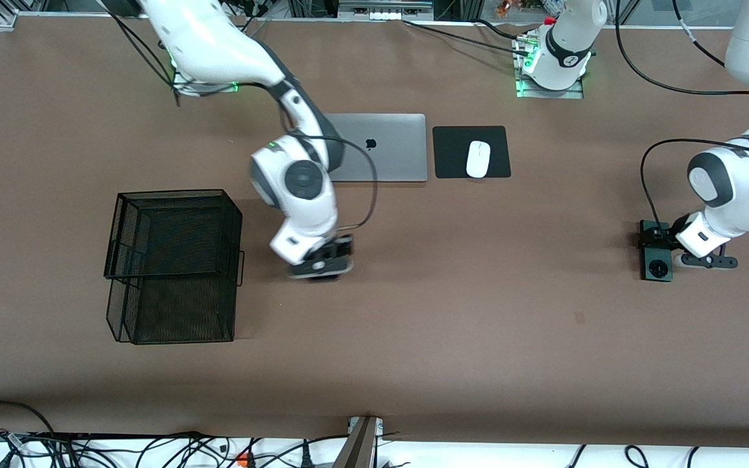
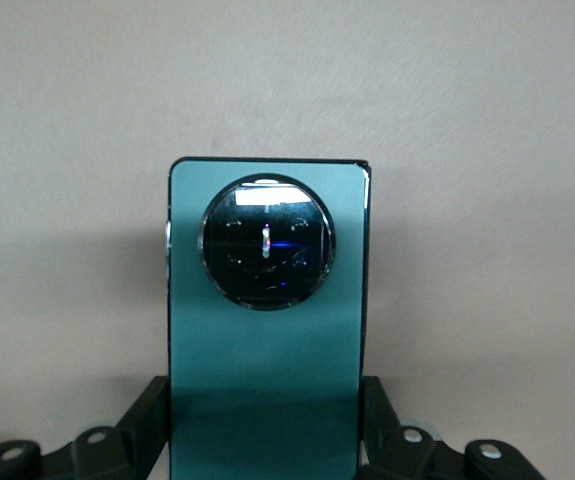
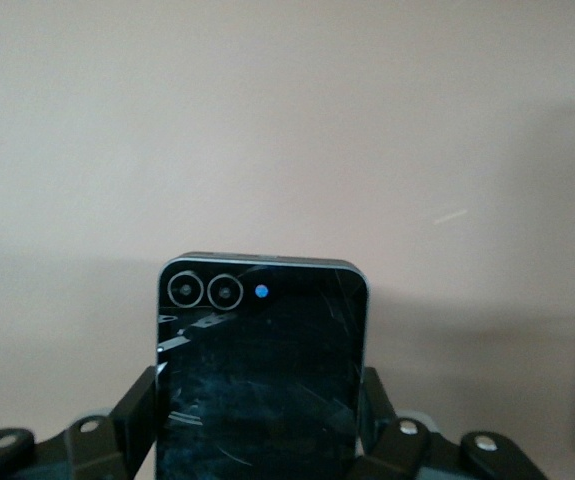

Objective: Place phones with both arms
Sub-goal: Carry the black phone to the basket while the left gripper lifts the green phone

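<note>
My left gripper (image 1: 659,252) is down at the table toward the left arm's end, shut on the long dark green phone (image 1: 655,265). In the left wrist view the phone (image 2: 267,330), with its round camera ring, sits between the black fingers (image 2: 142,420), which touch both long edges. My right gripper (image 1: 322,262) is low over the table's middle, between the basket and the laptop, shut on the small squarish black phone (image 3: 262,380). Its fingers (image 3: 132,410) press both sides of that phone. I cannot tell whether either phone touches the table. The pale lilac-white phone is out of view.
A black wire basket (image 1: 173,266) stands toward the right arm's end, close beside the right gripper. A closed silver laptop (image 1: 387,146) and a white mouse (image 1: 478,158) on a black pad (image 1: 452,156) lie near the robots' bases.
</note>
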Motion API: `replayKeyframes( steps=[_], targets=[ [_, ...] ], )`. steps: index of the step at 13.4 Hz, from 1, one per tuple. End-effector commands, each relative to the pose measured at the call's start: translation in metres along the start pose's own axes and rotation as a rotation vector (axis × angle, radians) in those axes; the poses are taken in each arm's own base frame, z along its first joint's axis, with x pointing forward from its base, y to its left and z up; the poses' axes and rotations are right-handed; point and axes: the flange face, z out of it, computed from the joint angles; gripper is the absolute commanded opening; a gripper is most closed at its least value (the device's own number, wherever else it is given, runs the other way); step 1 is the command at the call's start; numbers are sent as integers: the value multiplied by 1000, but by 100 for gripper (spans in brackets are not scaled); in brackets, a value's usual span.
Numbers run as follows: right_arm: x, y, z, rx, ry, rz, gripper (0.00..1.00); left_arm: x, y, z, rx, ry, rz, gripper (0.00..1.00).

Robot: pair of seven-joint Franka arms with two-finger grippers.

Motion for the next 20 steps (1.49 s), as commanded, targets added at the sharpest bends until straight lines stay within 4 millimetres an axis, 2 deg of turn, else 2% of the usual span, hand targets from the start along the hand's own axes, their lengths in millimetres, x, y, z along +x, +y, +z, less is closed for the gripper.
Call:
replayKeyframes(
  steps=[1, 3, 4, 6, 7, 8, 9, 11, 13, 14, 16, 17, 18, 19, 20],
  targets=[
    [24, 95, -80, -93, -10, 68, 0, 19, 2, -19, -30, -18, -12, 0],
    [28, 158, -106, -132, -89, 77, 0, 29, 8, -29, -35, -30, -13, 0],
    [24, 191, -111, -131, -152, 79, 0, 40, 26, -34, -34, -35, -7, 0],
    [6, 268, -103, -69, -228, 35, 0, 64, 79, -41, -26, -25, 16, 0],
    [-6, 297, -93, -27, -237, 24, 0, 77, 110, -46, -19, -14, 17, 0],
    [-22, 317, -80, -9, -230, 0, 0, 86, 142, -47, -16, -12, 10, 0],
    [-40, 328, -66, 6, -222, -3, 0, 90, 172, -48, -14, -18, 4, 0],
    [-72, 338, -37, 23, -174, 10, 0, 99, 246, -52, -8, -12, -55, 0],
    [-82, 340, -21, 21, -166, 5, 0, 104, 321, -56, -3, -3, -131, 0],
    [-85, 344, -17, 19, -174, 11, 0, 105, 367, -55, -3, 3, -153, 0],
    [-85, 348, -14, 14, -174, 21, 0, 98, 435, -54, -1, 5, -171, 0],
    [-84, 350, -13, 12, -162, 24, 4, 95, 467, -57, -5, 17, -181, 0],
    [-83, 353, -12, 8, -155, 31, 21, 88, 506, -53, -9, 24, -195, 0],
    [-80, 355, -10, 5, -145, 36, 51, 82, 543, -51, -14, 34, -210, 0],
    [-77, 356, -11, 4, -119, 44, 74, 73, 583, -47, -21, 45, -214, 0]
  ],
)
